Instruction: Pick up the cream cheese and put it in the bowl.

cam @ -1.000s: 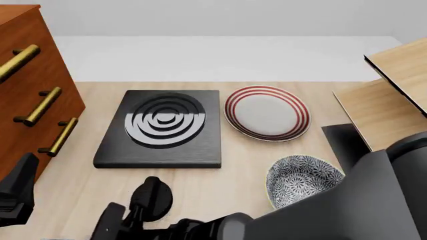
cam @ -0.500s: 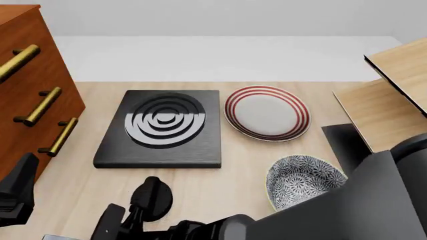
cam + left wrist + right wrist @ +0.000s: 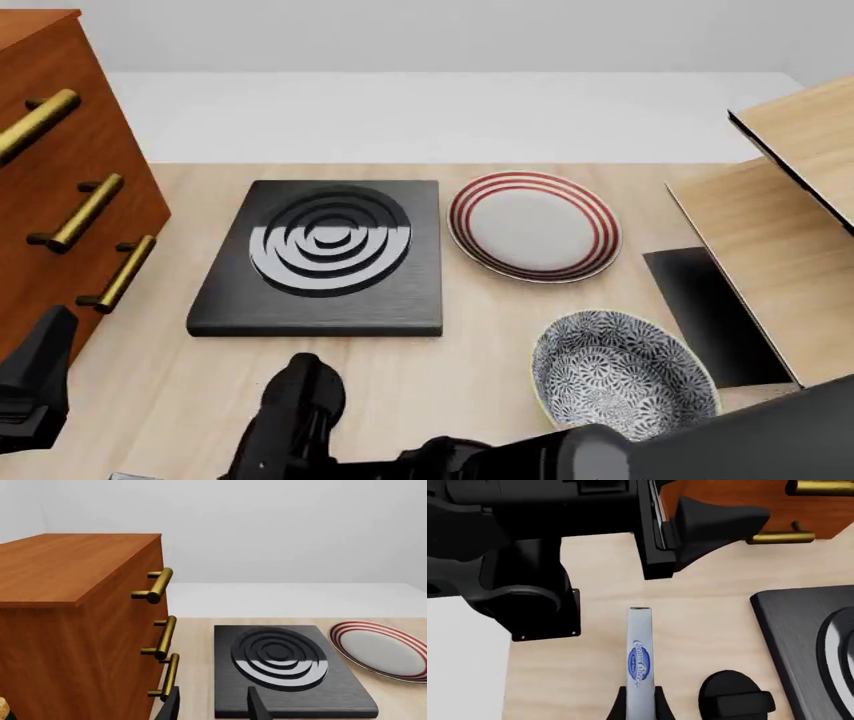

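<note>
With the right tool [image 3: 639,705] apparently clamped on the cream cheese [image 3: 638,655] by one thin end, could slip. Might miss the bowl [image 3: 625,372]. Left tool [image 3: 212,706] spread, empty.

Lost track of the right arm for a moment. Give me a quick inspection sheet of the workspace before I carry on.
Surface: light wooden table, no spills seen.
Job's things: cream cheese on edge between the right gripper's fingertips, above the table, near the left arm; bowl upright on the table's near right, nothing in it.
Clutter: black burner plate at centre; white plate with red rings to its right, apart from the bowl.
Grippers: right gripper shut on the cream cheese; left gripper open, holding nothing, facing the burner plate.
Cables: nothing seen.
Surroundings: wooden drawer cabinet with brass handles on the left; pale wooden panels on the right.
</note>
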Robot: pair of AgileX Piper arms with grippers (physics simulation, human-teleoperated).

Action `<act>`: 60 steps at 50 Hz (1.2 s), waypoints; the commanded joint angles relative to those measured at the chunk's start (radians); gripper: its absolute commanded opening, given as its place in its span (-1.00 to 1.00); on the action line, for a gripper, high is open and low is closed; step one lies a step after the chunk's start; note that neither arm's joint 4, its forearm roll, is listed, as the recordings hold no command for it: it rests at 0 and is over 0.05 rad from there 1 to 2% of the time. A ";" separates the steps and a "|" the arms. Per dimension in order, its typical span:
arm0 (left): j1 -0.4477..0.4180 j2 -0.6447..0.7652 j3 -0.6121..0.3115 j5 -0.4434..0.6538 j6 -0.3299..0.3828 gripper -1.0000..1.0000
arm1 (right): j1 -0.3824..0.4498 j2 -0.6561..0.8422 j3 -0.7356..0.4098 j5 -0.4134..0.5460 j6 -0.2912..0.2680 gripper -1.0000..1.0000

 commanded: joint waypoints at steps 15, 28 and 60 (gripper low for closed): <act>0.000 0.000 0.000 0.000 0.000 1.00 | -0.068 -0.279 0.165 0.085 -0.028 -1.00; 0.000 0.000 0.000 0.000 0.000 1.00 | -0.147 -0.447 0.220 0.179 -0.050 -1.00; 0.000 0.000 0.000 0.000 0.000 1.00 | -0.425 -0.800 0.228 0.588 -0.105 -1.00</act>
